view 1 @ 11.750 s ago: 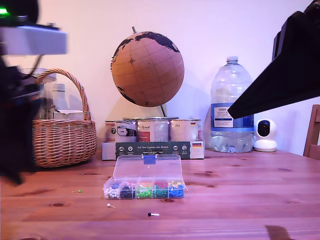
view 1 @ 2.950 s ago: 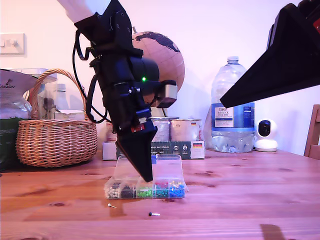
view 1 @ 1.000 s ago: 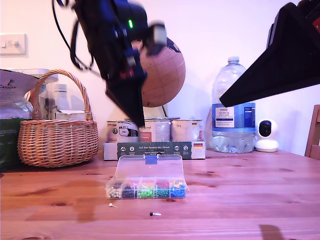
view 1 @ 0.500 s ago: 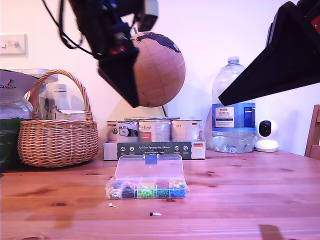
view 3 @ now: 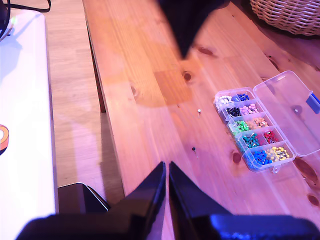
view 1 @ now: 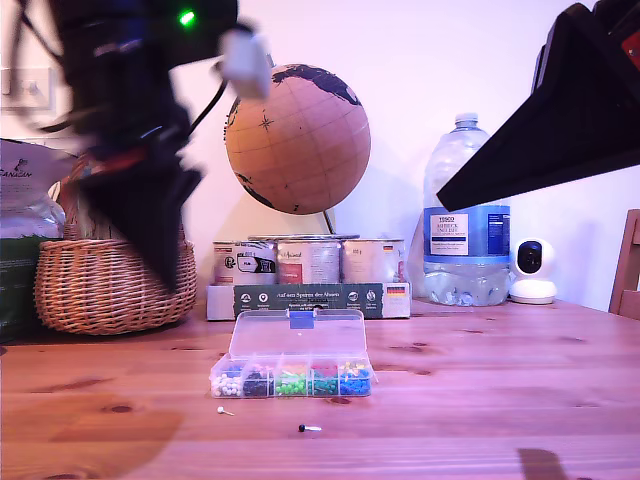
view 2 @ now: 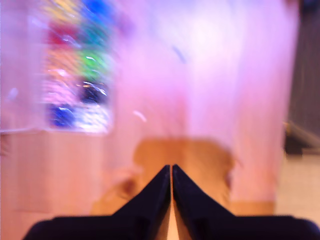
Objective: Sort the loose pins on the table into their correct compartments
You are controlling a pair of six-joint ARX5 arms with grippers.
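Note:
The clear box of compartments (view 1: 291,380) (view 3: 250,127) stands lid-open on the table (view 1: 480,400), a blurred colour patch (view 2: 75,70) in the first wrist view. A white pin (view 1: 221,410) (view 3: 199,112) and a black pin (view 1: 305,428) (view 3: 193,149) lie loose in front of it. My first gripper (view 1: 170,280) (view 2: 171,167) is blurred at the exterior view's left, high above the wood, jaws shut and holding nothing I can see. My second gripper (view 1: 440,208) (view 3: 167,164) hangs high at the exterior view's right, shut and empty.
Along the back stand a wicker basket (view 1: 115,280), a globe (view 1: 297,138), a dark green tray of tins (view 1: 310,298), a water bottle (view 1: 463,215) and a white camera (view 1: 530,270). A chair (view 1: 625,265) shows at the exterior view's right edge.
My first arm rose from over the box and swung toward the exterior view's left, dropping again. The green pin that lay on the table in the earliest frame is gone. Box and other pins stayed put.

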